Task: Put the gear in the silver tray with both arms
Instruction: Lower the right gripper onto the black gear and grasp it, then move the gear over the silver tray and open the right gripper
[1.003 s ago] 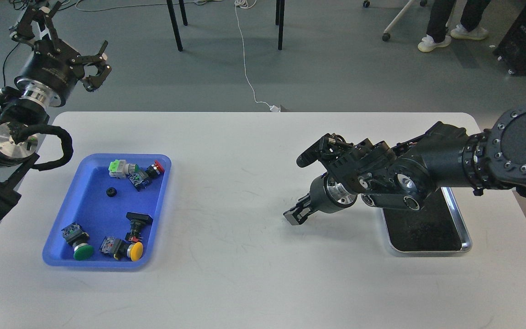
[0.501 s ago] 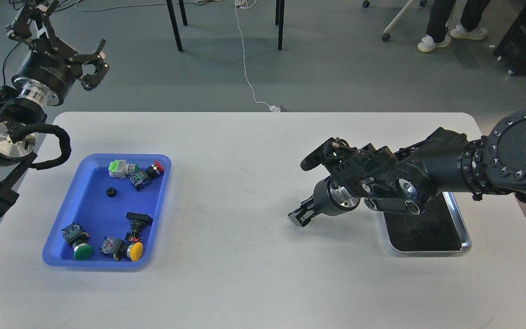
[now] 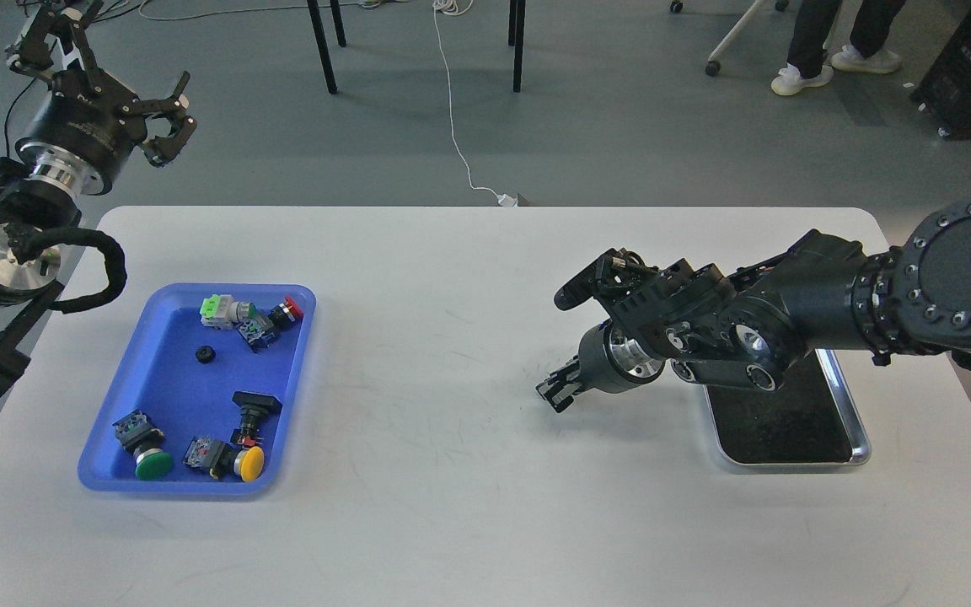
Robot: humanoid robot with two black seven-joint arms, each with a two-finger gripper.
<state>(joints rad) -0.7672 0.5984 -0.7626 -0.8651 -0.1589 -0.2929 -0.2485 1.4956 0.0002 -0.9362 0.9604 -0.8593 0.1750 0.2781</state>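
Note:
The gear (image 3: pixel 205 355) is a small black ring lying in the blue plastic tray (image 3: pixel 148 474) at the left. The silver tray (image 3: pixel 858 445) lies at the right of the table, its far part hidden under my right arm. My right gripper (image 3: pixel 558 391) is low over the white table, just left of the silver tray. It is dark and its two fingers are nearly closed. My left gripper (image 3: pixel 119 72) is raised beyond the table's far left corner, its claw fingers spread open and empty, well away from the gear.
The blue tray also holds several push-button switches: green (image 3: pixel 153 463), yellow (image 3: pixel 249 462), red (image 3: pixel 287 309) and a black one (image 3: pixel 253 408). A white table (image 3: pixel 452 506) carries both trays. Chair legs, a cable and a person's feet are on the floor beyond.
My right gripper has drawn back a little to the right, toward the silver tray. My left gripper has shifted slightly up and left.

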